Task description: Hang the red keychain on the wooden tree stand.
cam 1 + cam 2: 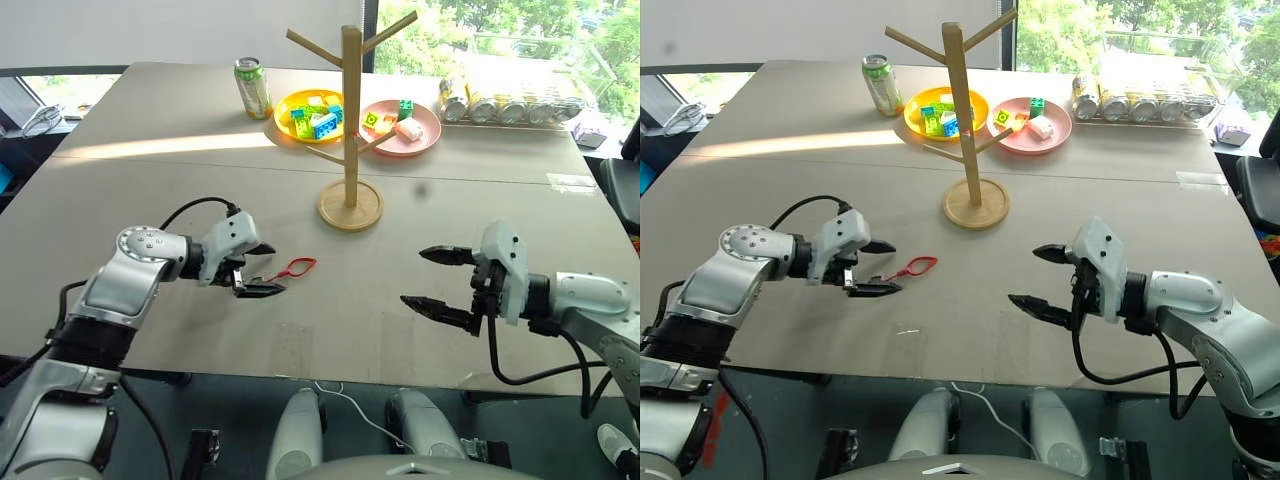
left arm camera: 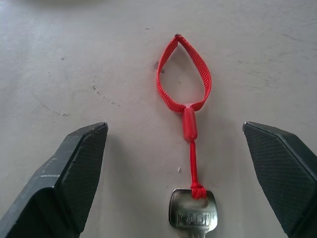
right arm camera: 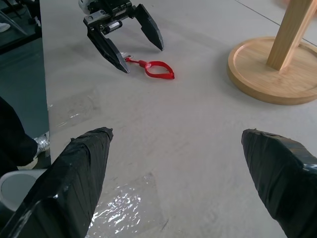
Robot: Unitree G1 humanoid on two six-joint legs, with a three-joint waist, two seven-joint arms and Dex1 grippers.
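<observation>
Wooden tree stand [image 1: 351, 120] is standing upright on the table [image 1: 140, 200], well beyond both sets of jaws, its round base lying ahead of the gap between the two arms. Right gripper [image 1: 436, 280] is hovering with its jaws spread wide and nothing between them, pointing across toward the left gripper [image 1: 262, 270] — whose jaws are also standing wide apart. Red keychain [image 2: 186, 101] is lying flat on the table between those left fingers [image 2: 74, 168], touching neither, its silver key [image 2: 193, 214] nearest the wrist and its loop pointing away.
</observation>
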